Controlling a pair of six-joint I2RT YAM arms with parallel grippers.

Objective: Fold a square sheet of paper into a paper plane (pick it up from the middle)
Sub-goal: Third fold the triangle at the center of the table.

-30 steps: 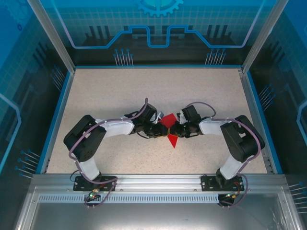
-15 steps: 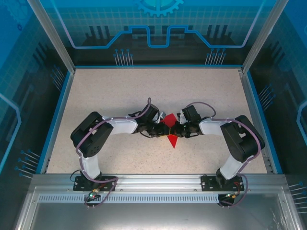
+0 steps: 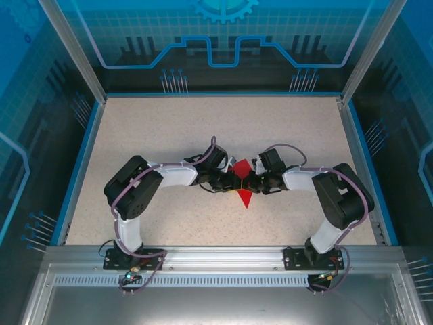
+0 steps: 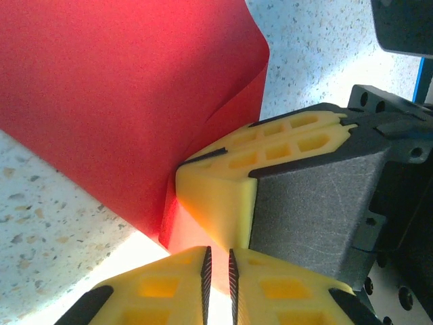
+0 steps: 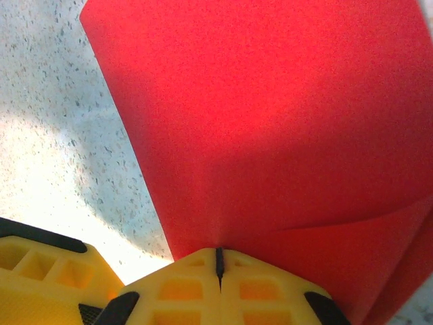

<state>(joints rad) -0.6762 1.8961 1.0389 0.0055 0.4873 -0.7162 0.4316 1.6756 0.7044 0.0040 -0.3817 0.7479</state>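
1. Meeting at the middle of the table [image 3: 155, 135], the left gripper [image 3: 233, 184] and right gripper [image 3: 244, 183] point at each other, tips just beside one another.
2. The red paper [image 3: 239, 168] sits between them. Part shows on the far side of the tips, and a pointed corner sticks out on the near side.
3. Right wrist view: the yellow fingers [image 5: 183, 291] are pressed together, pinching the paper's edge. The sheet fans out from the tips.
4. The paper is bowed, not flat, and a second layer curls in at the lower right of that view.
5. Left wrist view: the fingers [image 4: 162, 288] are nearly together with a thin bright slit between them. A corner of the paper reaches the tips, but I cannot tell if it is gripped.
6. The right gripper's yellow finger lies against the paper, just beside the left tips.
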